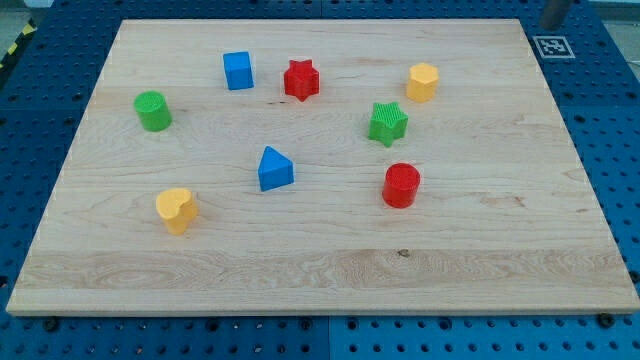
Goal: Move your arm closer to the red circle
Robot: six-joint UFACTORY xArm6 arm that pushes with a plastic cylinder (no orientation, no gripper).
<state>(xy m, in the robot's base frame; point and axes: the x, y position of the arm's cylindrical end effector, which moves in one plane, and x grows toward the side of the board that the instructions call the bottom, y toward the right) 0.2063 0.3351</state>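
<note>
Checking progress: approach not begun as far as visible. Red circle [401, 185] sits right of centre, below the green star [388, 123]. My tip in view at top right; no fingers fitted, state untellable.

Eight blocks spread on wooden board [330, 270]. Top row, left to right: green cylinder [153, 110], blue cube [238, 70], red star [301, 80], yellow hexagon [422, 82]. Green star [388, 123] below hexagon; red circle [401, 185] below that. Blue triangle [275, 169] centre; yellow heart [176, 209] lower left. Tip visible at top right.
</note>
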